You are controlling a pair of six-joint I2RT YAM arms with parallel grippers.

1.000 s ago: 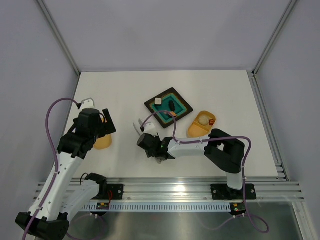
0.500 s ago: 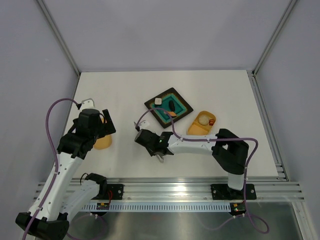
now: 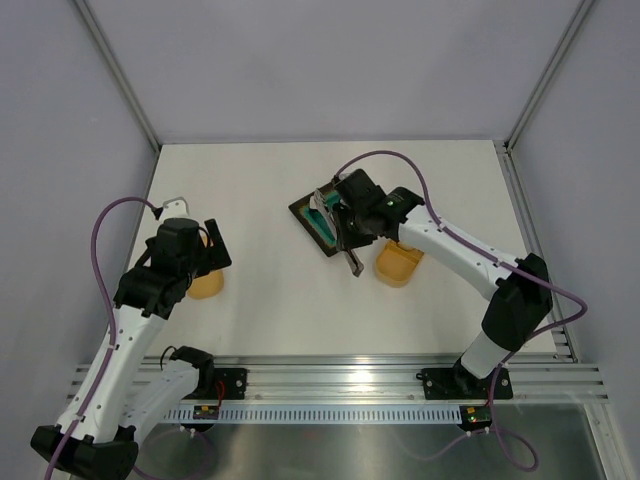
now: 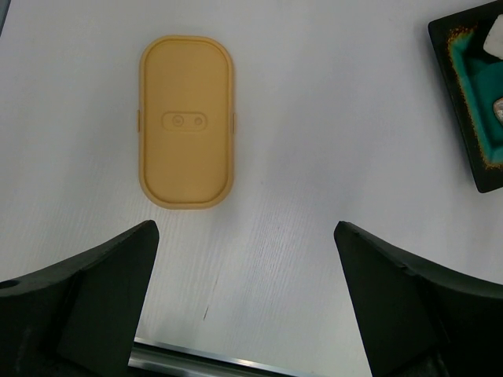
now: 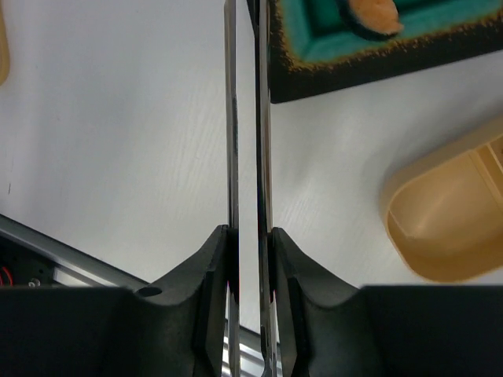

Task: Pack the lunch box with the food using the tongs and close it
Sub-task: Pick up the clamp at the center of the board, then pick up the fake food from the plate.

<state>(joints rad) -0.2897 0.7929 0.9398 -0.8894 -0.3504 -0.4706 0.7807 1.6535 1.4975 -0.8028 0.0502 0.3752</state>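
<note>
My right gripper (image 5: 250,236) is shut on the silver tongs (image 5: 231,118), whose two slim arms run close together toward the teal plate (image 5: 338,67). On that plate lies an orange slice (image 5: 377,9) over a dark piece (image 5: 355,23). The top view shows the right gripper (image 3: 343,232) above the plate (image 3: 318,228), with the tongs' joined end (image 3: 352,262) sticking out toward the yellow-orange lunch box (image 3: 398,263). Its near compartment (image 5: 448,224) looks empty. A white cube (image 4: 495,35) shows on the plate. My left gripper (image 4: 245,298) hangs open above the table.
The matching yellow-orange lid (image 4: 186,122) lies flat on the white table ahead of the left gripper. The metal rail (image 4: 189,357) marks the table's near edge. Grey walls enclose the table on three sides.
The right arm has swung from the table's front middle up and right, carrying the tongs over the plate; its forearm now covers the lunch box's far end. The left arm has not moved.
</note>
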